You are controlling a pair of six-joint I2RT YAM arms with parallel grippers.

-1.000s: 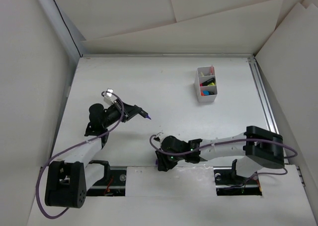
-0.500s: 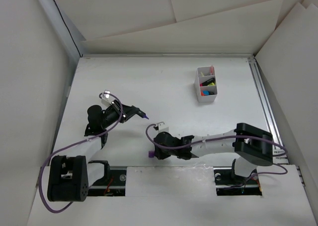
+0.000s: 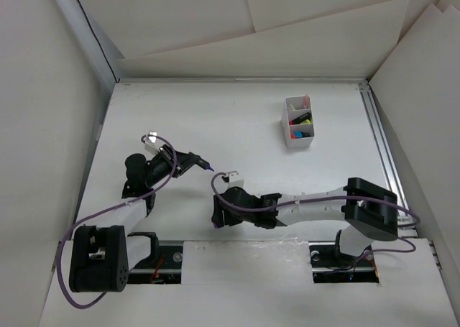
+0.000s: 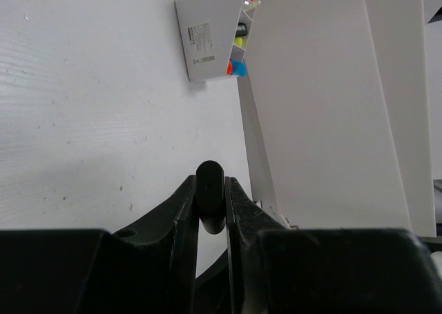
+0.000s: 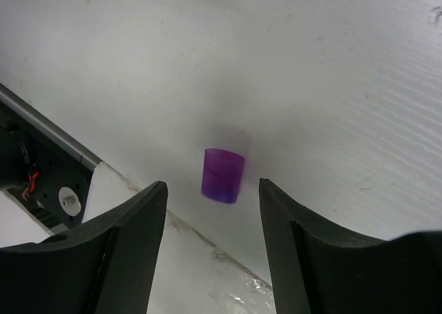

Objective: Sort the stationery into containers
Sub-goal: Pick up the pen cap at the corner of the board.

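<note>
judging by the few bright pieces in the white box point(image 3: 299, 123), sorting is partway: the left hand point(image 3: 192, 161) grips a black marker point(image 4: 209, 190), the right hand point(image 3: 217, 218) hangs open over a purple cap point(image 5: 222, 175) on the table point(image 3: 237, 118).

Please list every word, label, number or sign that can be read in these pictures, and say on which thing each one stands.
White box, side wall: a label with lines of small print, too small and blurred to read.
Purple cap: no text shows.
No readable text in any of the three views.
</note>
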